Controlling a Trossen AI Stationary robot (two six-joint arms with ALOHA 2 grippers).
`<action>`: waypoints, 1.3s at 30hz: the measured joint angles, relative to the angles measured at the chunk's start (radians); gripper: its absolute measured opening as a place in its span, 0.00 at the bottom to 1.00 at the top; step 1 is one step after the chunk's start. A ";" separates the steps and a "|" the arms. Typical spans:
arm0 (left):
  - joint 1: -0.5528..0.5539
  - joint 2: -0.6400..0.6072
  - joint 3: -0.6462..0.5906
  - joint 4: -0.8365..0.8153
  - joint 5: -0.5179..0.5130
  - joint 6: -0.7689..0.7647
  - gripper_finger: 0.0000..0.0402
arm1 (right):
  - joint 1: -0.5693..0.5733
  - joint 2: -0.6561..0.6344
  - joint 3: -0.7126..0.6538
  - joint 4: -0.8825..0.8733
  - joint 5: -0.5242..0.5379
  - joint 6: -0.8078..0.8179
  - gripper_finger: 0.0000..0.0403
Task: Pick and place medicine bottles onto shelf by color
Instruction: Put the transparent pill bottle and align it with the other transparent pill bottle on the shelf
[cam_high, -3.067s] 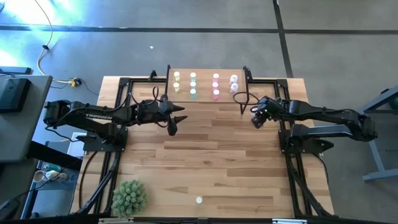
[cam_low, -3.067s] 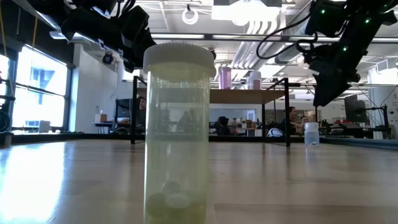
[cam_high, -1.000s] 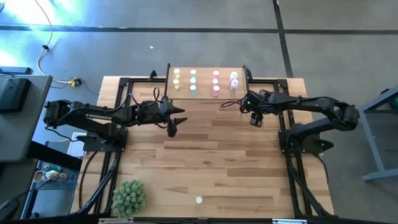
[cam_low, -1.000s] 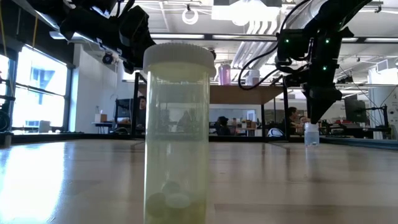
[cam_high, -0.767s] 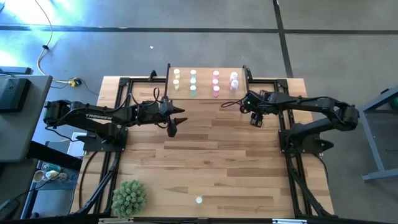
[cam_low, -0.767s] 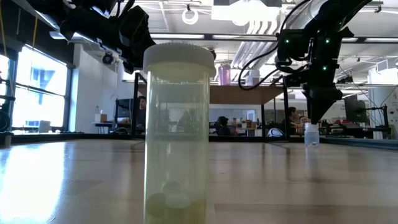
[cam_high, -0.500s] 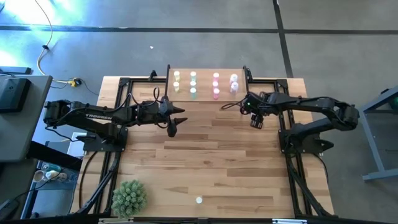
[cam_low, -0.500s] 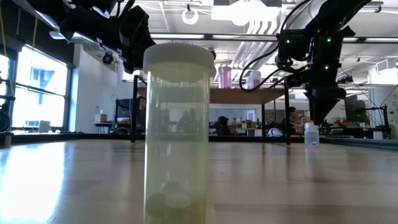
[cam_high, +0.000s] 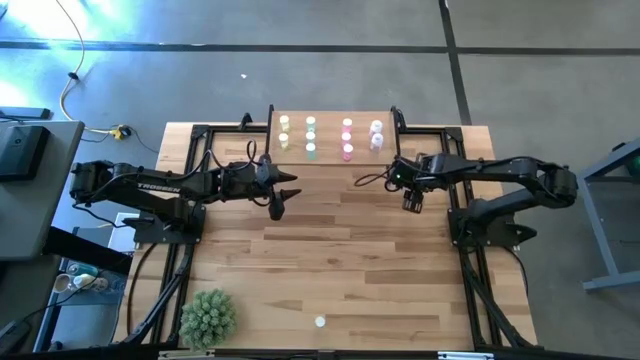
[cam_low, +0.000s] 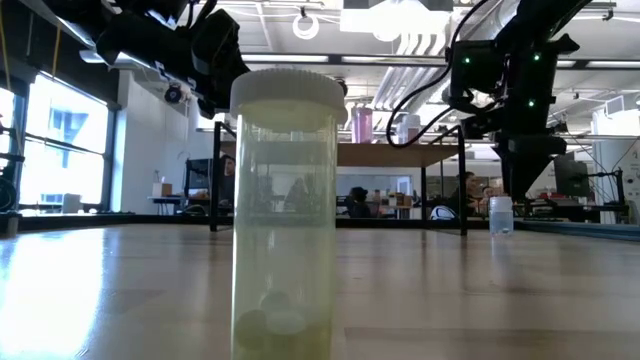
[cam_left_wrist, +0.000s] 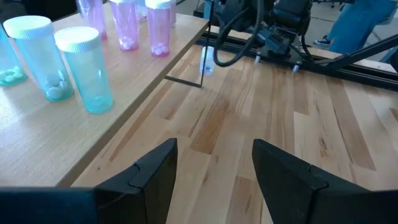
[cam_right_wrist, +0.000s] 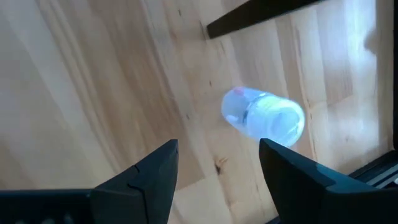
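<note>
The shelf (cam_high: 328, 135) stands at the table's far middle with rows of yellow, green, pink and white bottles on it. A lavender-white bottle (cam_right_wrist: 264, 118) stands upright on the tabletop by the shelf's right legs; it also shows in the low view (cam_low: 500, 215). My right gripper (cam_high: 410, 200) hangs open above the table, pointing down, just beside that bottle and not touching it. A yellow bottle (cam_high: 320, 322) stands near the table's front edge, right before the low camera (cam_low: 285, 210). My left gripper (cam_high: 278, 208) waits open and empty in front of the shelf's left part.
A spiky green plant (cam_high: 208, 316) stands at the front left corner. The shelf's thin black legs (cam_right_wrist: 261, 18) stand close to the lavender bottle. Teal bottles (cam_left_wrist: 87, 68) and pink bottles (cam_left_wrist: 158, 28) line the shelf (cam_left_wrist: 62, 137) beside my left gripper (cam_left_wrist: 214, 155).
My right gripper has drifted a little toward the table's near edge, staying open and pointing down beside the lavender bottle. The bottle has stayed in place.
</note>
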 joint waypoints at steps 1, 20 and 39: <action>0.000 0.000 0.000 -0.004 0.000 0.000 0.49 | 0.007 0.000 0.006 -0.014 0.000 0.013 0.53; 0.000 0.000 0.000 -0.051 -0.004 0.000 0.49 | 0.078 -0.176 0.144 -0.323 0.038 0.308 0.53; 0.000 0.000 0.000 -0.050 -0.004 0.000 0.49 | -0.347 -0.337 0.144 -0.169 -0.030 0.744 0.53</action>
